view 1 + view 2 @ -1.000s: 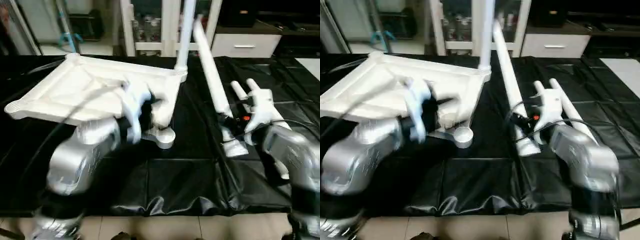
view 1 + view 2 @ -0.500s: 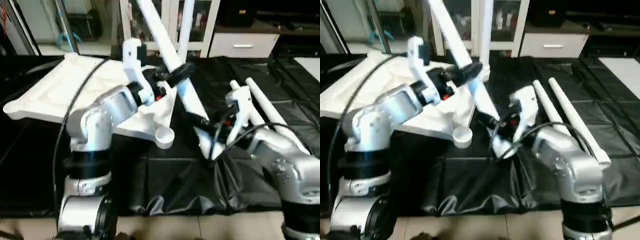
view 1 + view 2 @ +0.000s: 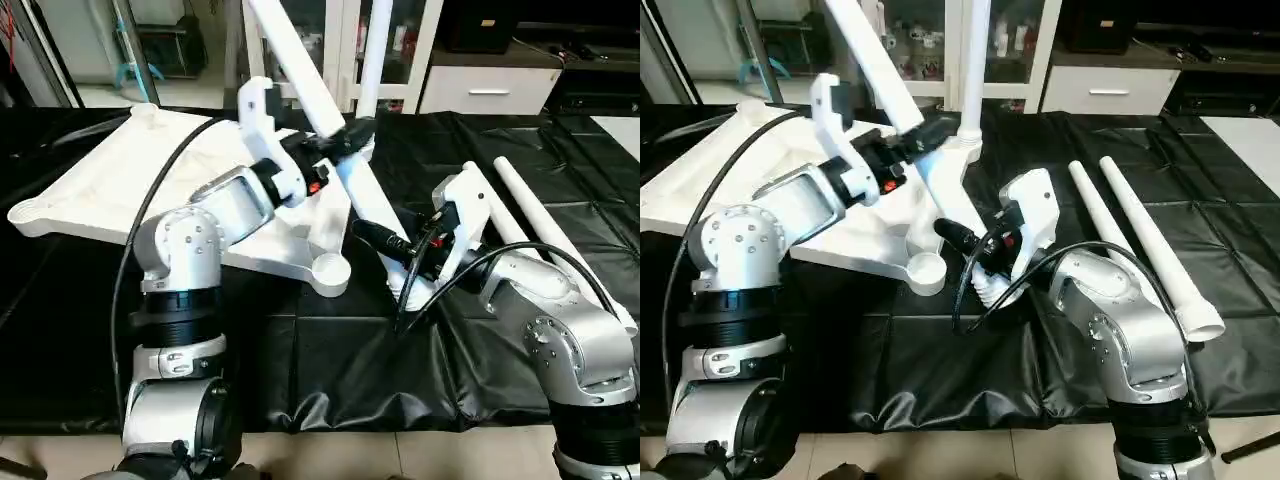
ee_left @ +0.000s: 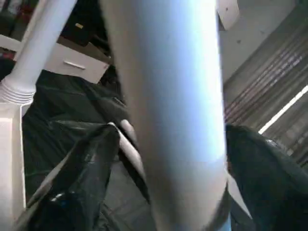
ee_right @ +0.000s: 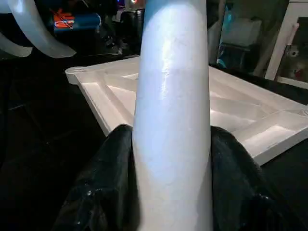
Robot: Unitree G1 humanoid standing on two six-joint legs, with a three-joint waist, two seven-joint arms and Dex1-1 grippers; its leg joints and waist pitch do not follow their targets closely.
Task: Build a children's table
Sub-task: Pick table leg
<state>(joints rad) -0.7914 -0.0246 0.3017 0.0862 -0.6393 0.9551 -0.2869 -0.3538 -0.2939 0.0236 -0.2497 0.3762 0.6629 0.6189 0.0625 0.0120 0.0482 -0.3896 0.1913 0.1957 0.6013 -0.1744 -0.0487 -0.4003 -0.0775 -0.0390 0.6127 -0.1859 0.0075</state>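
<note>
Head-camera views catch both grippers on one slanted white leg (image 3: 345,165): the right gripper (image 3: 400,250) grasps it near its thick lower end above the black cover (image 3: 330,370), and the left gripper (image 3: 345,140) has its black fingers around it higher up. Beside them the tabletop (image 3: 150,185) lies underside-up, one leg (image 3: 372,60) standing upright in its far corner socket. Two more legs (image 3: 1140,240) lie side by side on the cover to the right.
</note>
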